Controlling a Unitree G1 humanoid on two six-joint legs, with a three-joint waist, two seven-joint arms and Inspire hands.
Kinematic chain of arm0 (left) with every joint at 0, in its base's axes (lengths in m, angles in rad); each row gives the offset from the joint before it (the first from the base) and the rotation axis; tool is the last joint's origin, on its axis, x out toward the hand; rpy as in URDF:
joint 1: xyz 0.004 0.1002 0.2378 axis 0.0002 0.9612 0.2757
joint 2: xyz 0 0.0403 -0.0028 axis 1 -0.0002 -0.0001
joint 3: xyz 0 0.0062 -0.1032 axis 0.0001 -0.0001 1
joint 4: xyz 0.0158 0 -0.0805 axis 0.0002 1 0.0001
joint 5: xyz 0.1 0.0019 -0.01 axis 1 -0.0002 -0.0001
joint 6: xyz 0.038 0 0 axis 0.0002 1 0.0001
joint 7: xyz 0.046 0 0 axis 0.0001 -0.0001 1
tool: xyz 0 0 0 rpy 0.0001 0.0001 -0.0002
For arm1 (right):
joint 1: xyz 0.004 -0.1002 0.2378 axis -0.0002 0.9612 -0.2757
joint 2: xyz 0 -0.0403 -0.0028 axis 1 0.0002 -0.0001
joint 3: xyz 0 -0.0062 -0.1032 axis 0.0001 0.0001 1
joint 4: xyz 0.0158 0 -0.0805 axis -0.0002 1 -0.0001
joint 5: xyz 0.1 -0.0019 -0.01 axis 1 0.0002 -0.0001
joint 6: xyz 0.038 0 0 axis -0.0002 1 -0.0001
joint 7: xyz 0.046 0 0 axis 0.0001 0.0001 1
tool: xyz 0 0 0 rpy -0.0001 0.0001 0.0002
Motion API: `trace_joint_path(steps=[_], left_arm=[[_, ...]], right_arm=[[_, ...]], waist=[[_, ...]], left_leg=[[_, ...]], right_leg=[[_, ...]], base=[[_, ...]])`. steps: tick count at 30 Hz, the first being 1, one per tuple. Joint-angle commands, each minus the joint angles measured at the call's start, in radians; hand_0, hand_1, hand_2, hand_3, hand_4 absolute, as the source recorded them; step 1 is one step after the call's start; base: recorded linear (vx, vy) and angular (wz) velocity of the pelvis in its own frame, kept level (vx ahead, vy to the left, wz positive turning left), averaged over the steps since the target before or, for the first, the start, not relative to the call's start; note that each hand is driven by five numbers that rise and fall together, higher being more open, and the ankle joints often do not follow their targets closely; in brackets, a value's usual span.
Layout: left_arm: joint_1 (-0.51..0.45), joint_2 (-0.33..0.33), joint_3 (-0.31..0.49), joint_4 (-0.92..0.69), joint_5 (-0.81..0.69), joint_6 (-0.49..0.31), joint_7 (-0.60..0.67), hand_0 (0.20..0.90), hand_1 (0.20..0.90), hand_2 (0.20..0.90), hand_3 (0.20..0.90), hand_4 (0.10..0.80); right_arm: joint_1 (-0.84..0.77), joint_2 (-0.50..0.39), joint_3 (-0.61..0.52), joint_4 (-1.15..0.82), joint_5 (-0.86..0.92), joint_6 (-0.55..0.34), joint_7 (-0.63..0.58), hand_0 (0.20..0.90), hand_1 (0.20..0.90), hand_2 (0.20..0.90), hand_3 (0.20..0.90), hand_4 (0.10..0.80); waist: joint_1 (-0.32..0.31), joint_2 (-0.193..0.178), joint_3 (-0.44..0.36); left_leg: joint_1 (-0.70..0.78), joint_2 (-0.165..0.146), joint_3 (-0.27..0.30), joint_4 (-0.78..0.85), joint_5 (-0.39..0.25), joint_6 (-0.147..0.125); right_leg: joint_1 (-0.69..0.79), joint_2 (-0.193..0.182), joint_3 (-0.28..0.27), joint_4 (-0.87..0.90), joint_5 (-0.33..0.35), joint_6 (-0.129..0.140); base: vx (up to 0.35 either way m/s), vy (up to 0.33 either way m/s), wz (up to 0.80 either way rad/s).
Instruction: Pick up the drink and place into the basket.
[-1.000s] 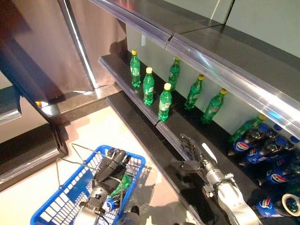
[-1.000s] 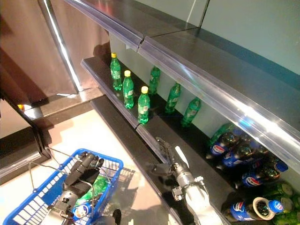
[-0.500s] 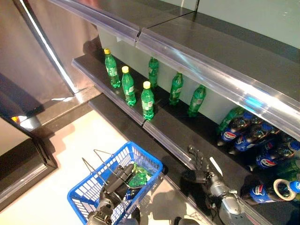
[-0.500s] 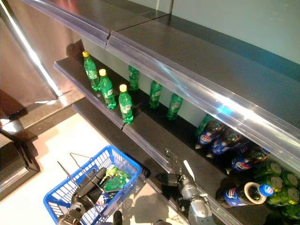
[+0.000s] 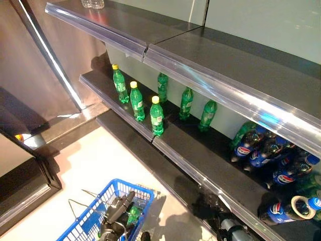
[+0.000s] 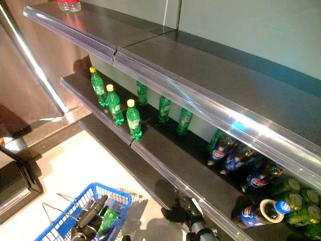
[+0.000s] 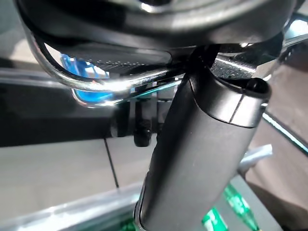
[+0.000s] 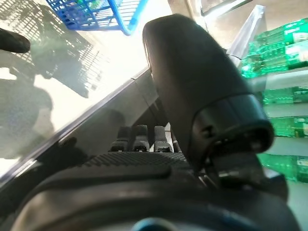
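Left robot hand (image 5: 118,215) curled round the wire handle (image 7: 96,84) of the blue plastic basket (image 5: 83,225); green drink bottle (image 5: 133,215) lies inside, just beside it. Right robot hand (image 8: 139,139) empty, fingers straight.

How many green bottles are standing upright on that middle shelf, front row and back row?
Front-row bottles: 3
Back-row bottles: 4
Total: 7
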Motion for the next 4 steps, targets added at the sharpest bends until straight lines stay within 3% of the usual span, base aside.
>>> trace_joint_path(steps=[1,4], left_arm=[[-0.14,0.003,0.025,-0.181,0.03,-0.158,-0.203,0.3,0.3,0.3,0.2,0.1],[-0.139,0.003,0.025,-0.172,0.024,-0.161,-0.207,0.3,0.3,0.3,0.2,0.1]], right_arm=[[-0.05,0.007,0.003,-0.021,0.048,-0.087,-0.003,0.9,0.9,0.9,0.9,0.8],[-0.047,0.008,0.002,-0.032,0.047,-0.098,0.0,0.9,0.9,0.9,0.9,0.8]], waist=[[0.024,0.004,-0.052],[0.022,0.005,-0.052]], left_leg=[[-0.001,0.064,-0.021,0.046,-0.026,-0.068],[-0.002,0.064,-0.021,0.042,-0.023,-0.069]], right_leg=[[-0.064,-0.081,-0.049,-0.055,0.212,0.046],[-0.065,-0.079,-0.05,-0.058,0.215,0.047]], base=[[-0.034,-0.008,0.14],[-0.033,-0.007,0.1]])
